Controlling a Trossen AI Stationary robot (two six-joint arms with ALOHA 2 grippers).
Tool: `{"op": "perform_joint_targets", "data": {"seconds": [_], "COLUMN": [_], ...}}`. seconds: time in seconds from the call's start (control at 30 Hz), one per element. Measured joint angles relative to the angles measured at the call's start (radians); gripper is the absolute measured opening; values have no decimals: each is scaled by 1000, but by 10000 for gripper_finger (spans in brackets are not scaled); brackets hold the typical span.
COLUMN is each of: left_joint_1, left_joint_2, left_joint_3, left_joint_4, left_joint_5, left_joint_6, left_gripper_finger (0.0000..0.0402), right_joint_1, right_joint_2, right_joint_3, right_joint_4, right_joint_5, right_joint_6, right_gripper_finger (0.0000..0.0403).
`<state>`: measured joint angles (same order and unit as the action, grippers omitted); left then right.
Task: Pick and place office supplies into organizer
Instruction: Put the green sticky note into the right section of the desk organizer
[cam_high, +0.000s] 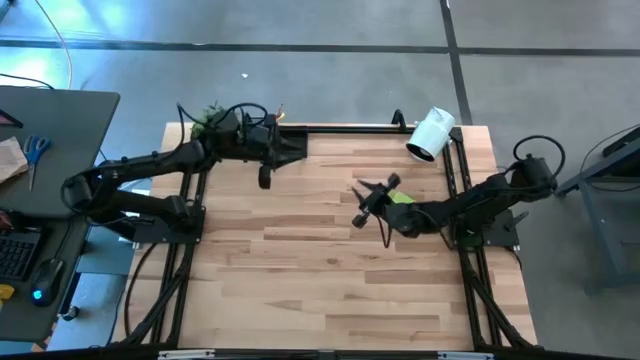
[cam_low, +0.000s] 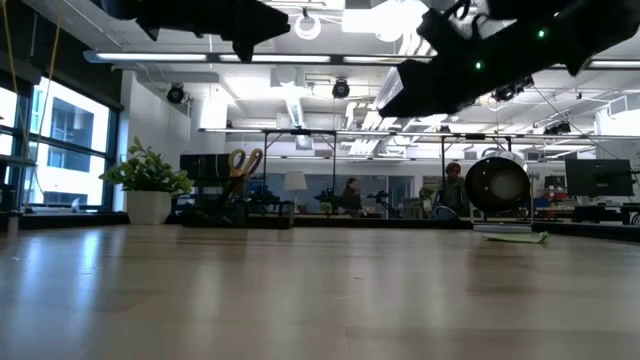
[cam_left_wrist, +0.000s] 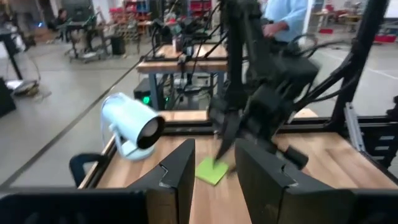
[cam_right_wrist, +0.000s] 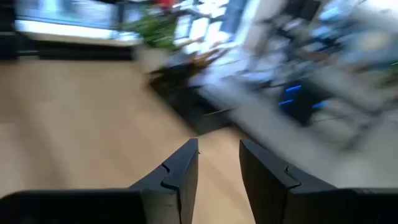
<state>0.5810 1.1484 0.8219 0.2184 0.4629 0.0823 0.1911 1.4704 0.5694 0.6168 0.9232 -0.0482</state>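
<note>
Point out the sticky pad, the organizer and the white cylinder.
Sticky pad (cam_left_wrist: 211, 170): left wrist view, top face.
Organizer (cam_high: 291, 144): high view, its dark body.
White cylinder (cam_high: 431, 134): high view, its side.

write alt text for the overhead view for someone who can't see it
Seen from above, two dark robot arms reach over a light wooden table. The left gripper hangs by the black organizer at the far edge. The right gripper is near the middle, beside a lime-green sticky-note pad; a white cylinder lies at the far right corner.
</note>
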Motion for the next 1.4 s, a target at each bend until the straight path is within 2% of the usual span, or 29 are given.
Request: {"op": "perform_joint_targets", "data": {"seconds": [0.1,0.17,0.3,0.43,0.57,0.67,0.8,1.03,1.2,1.4], "left_joint_1": [-7,-5,-5,-6,-5,-6,-6,-6,-19,-21], "left_joint_2": [-2,-2,-2,-2,-2,-2,-2,-2,-2,-1], "left_joint_3": [0,0,0,0,0,0,0,0,0,0], "left_joint_4": [21,18,-25,-77,-88,-88,-107,-141,-152,-160], "left_joint_5": [-2,-4,-5,-4,-4,-4,0,1,-1,-3], "left_joint_6": [0,-1,-8,-9,-11,-38,-72,-88,-86,-71], "left_gripper_finger": [101,101,101,101,101,101,101,101,101,101], "right_joint_1": [-64,-105,-155,-168,-163,-162,-163,-162,-171,-178], "right_joint_2": [-8,-24,-108,-258,-402,-459,-453,-329,-255,-247], "right_joint_3": [0,0,0,0,0,1,1,0,0,0], "right_joint_4": [-128,-235,-498,-723,-866,-963,-1133,-1289,-1374,-1457], "right_joint_5": [-218,-310,-333,-369,-448,-445,-459,-587,-595,-591], "right_joint_6": [159,247,387,442,506,564,646,705,782,920], "right_gripper_finger": [110,110,110,110,110,110,110,110,110,110]}}
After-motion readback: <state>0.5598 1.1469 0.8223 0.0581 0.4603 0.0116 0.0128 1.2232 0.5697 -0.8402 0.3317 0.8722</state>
